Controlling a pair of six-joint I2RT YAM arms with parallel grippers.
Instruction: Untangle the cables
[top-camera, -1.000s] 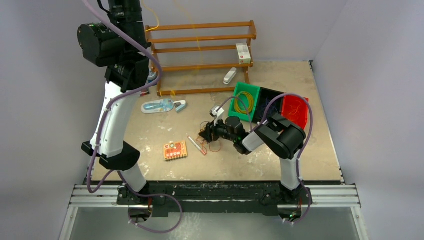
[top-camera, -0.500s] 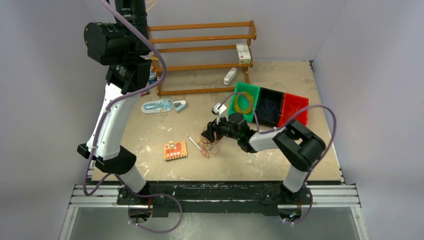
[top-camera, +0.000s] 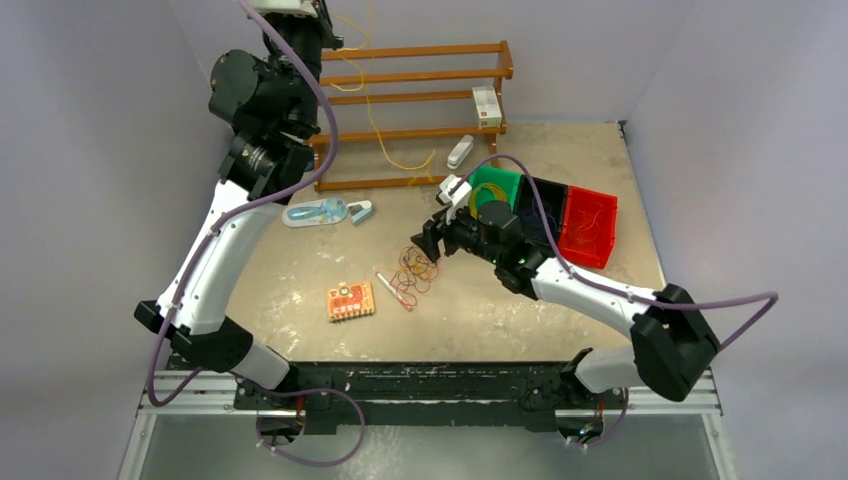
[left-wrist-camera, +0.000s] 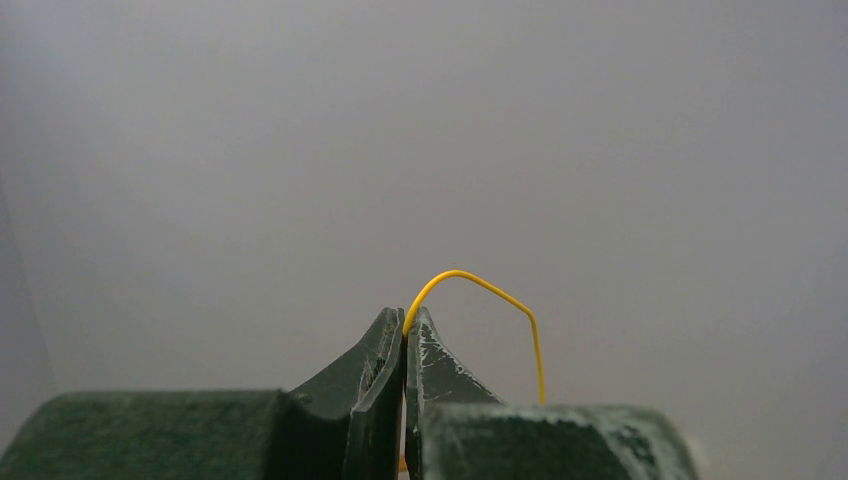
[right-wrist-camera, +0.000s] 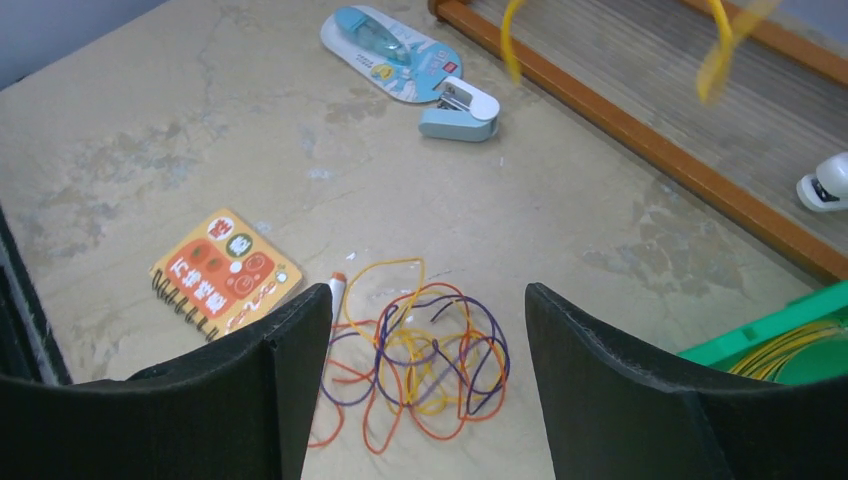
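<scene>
At far left, high above the table (top-camera: 300, 270), the left gripper (left-wrist-camera: 405, 328) is seen clenched on a yellow cable (left-wrist-camera: 470, 277). The strand is pinched between the fingertips and arches out to their right. In the overhead view the same cable is seen hanging down in front of the wooden rack (top-camera: 400, 98). Its lower end is curled near the lowest rail; contact with the rail cannot be confirmed.

Below the rack, a blue blister pack (top-camera: 312, 213) and a small blue stapler (top-camera: 361, 211) are laid just beside each other. Nearer the arms, an orange spiral notebook (top-camera: 350, 300) is noted flat on the table, with a pen (top-camera: 392, 290) to its right.

Just right of the pen, the tangle (right-wrist-camera: 420, 360) of orange, yellow and dark blue loops is found loose on the table, touching the pen tip or nearly so. The right gripper (right-wrist-camera: 425, 295) is held above it, jaws spread wide, nothing gripped and no strand touched.

Further right, three bins are set side by side: a green bin (top-camera: 497, 178) holding a coil of yellow cable (top-camera: 487, 210), a black bin (top-camera: 548, 190), and a red bin (top-camera: 590, 235). The contents of the black and red bins are too small to be told.
</scene>
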